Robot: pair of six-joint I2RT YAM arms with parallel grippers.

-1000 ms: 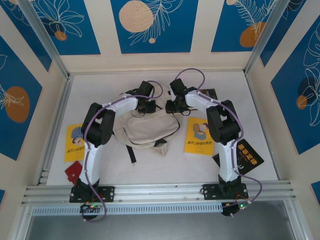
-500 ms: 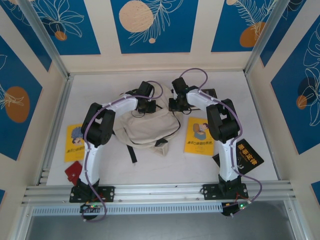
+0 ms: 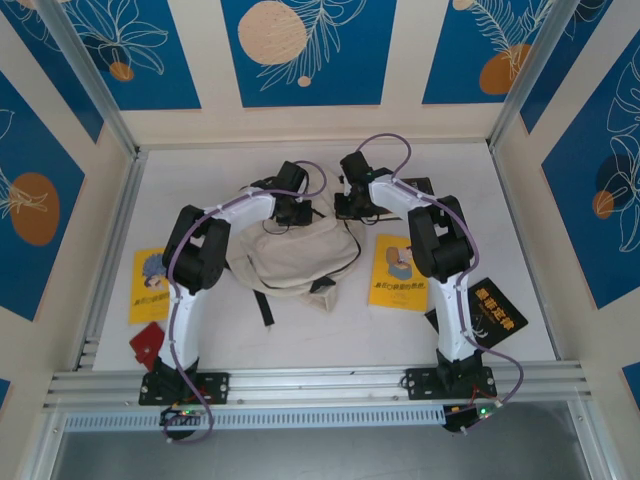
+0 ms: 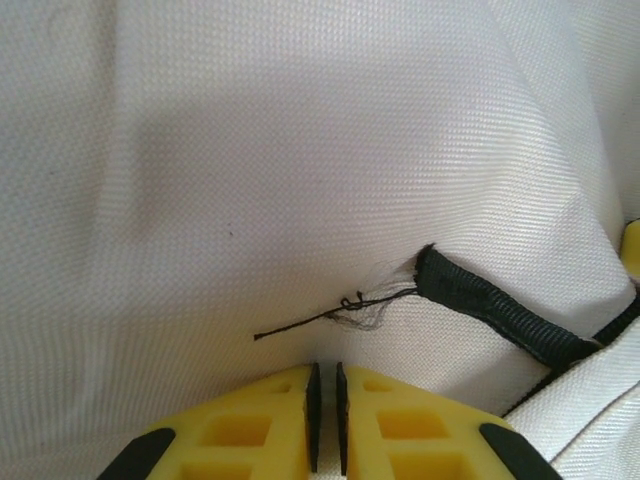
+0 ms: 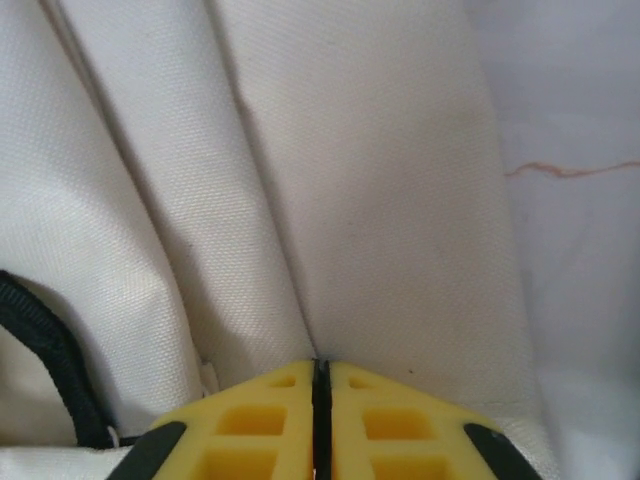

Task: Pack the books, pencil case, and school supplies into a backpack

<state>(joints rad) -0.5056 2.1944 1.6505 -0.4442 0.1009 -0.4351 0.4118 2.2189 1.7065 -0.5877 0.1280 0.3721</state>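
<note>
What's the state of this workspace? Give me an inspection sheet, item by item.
Surface: white table, no spills seen.
Job's things: cream backpack mid-table; yellow book left, another right; black book near right; dark book far right, partly behind the arm.
Clutter: small red thing, near left.
Grippers: left gripper and right gripper shut, tips on backpack cloth; pinch unclear.
Cables: purple cable along each arm.
Surroundings: blue leaf-print walls, metal rail in front.
</note>
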